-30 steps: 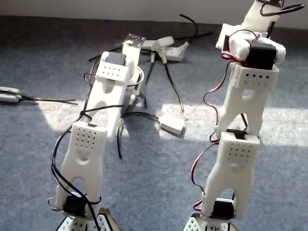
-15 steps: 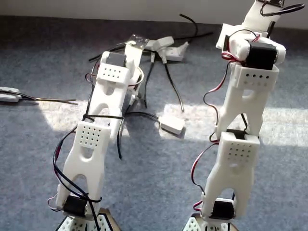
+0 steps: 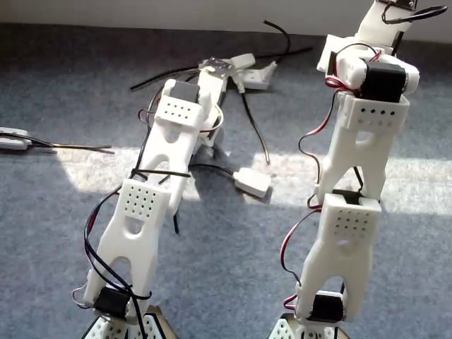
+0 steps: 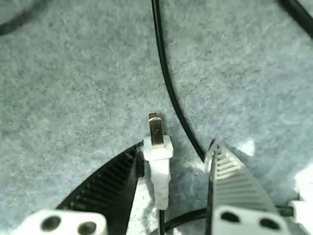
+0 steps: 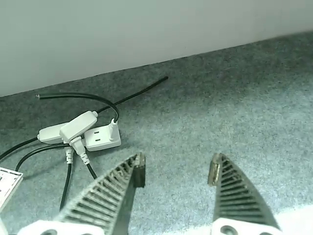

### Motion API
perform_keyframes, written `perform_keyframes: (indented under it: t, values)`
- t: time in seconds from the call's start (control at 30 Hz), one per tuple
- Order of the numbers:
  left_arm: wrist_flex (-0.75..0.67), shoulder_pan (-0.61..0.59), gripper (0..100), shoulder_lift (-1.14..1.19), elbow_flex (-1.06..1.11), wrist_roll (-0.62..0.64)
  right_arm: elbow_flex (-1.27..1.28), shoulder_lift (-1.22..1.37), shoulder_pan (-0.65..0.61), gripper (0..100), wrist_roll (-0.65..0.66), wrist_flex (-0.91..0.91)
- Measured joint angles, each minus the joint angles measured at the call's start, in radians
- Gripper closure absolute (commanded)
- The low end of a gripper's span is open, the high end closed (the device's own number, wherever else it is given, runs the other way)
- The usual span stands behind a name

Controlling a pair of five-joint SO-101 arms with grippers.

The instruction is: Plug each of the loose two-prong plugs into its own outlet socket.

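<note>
On the carpet (image 3: 56, 85), high view, we see the left arm (image 3: 166, 152) stretched toward the far outlets (image 3: 247, 69). Left wrist: left gripper (image 4: 176, 149) jaws released, plug (image 4: 157, 147) lying between them. Right wrist: right gripper (image 5: 177, 164) jaws released, outlets beyond.

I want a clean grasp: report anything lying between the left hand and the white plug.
The white plug lies between the left hand's open fingers, beside the dark one. A black cable runs over the carpet between plug and lighter finger and might get pinched.
</note>
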Motion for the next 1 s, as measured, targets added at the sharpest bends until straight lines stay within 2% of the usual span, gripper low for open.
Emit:
perform_keyframes:
  t: [0.43, 0.63, 1.0]
  values:
    - [0.0, -0.015, 79, 0.0, 0.003, 0.002, 0.0, 0.0, 0.0, 78.6, 0.0, 0.0]
    - [-0.002, -0.025, 87, 0.018, 0.003, 0.002, 0.0, 0.0, 0.0, 78.6, 0.0, 0.0]
    - [-0.021, -0.021, 87, 0.04, 0.002, 0.002, 0.002, 0.0, 0.0, 78.6, 0.0, 0.0]
